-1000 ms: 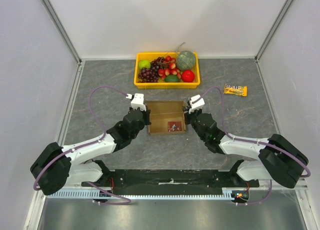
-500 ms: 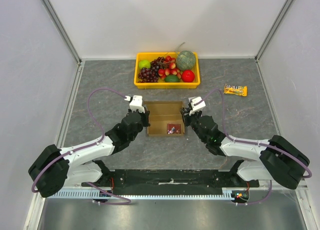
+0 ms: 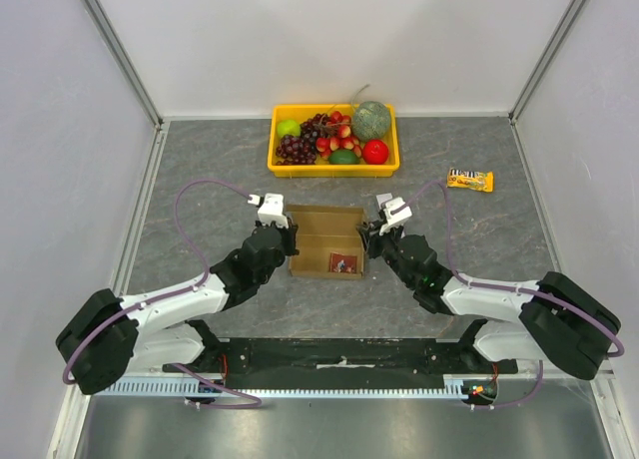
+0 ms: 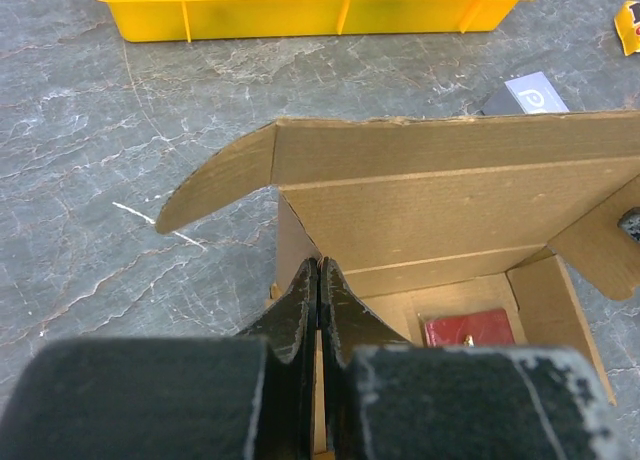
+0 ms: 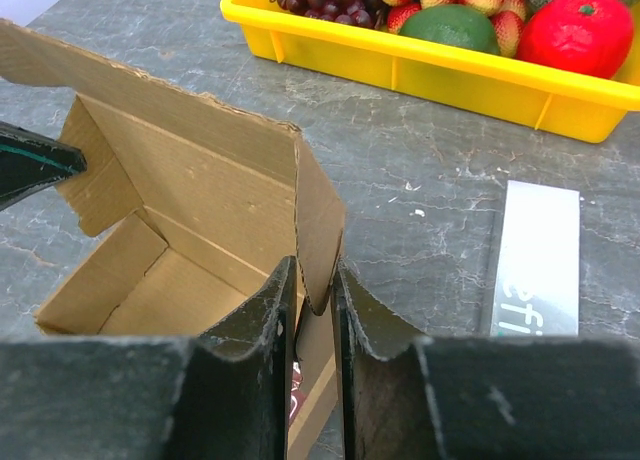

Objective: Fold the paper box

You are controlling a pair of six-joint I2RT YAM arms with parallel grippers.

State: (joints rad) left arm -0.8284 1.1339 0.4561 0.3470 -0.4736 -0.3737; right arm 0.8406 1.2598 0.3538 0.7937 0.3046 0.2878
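You've got the box (image 3: 326,241) open-topped mid-table, near the yellow tray (image 3: 332,169) but apart from it. The tray is full of fruit (image 3: 329,138), and a small red item (image 4: 468,331) lies on the box floor. Your left gripper (image 4: 319,292) is pinched tight on the box's left wall and your right gripper (image 5: 313,302) is opening around the right wall; you can't make out what the red item is.

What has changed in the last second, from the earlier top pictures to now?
The paper box slid a little to the left and toward the arm bases, with the left gripper and right gripper moving along, the left still clamped on a side wall and the right now letting go of the other. The yellow tray and the snack bar stayed in place.
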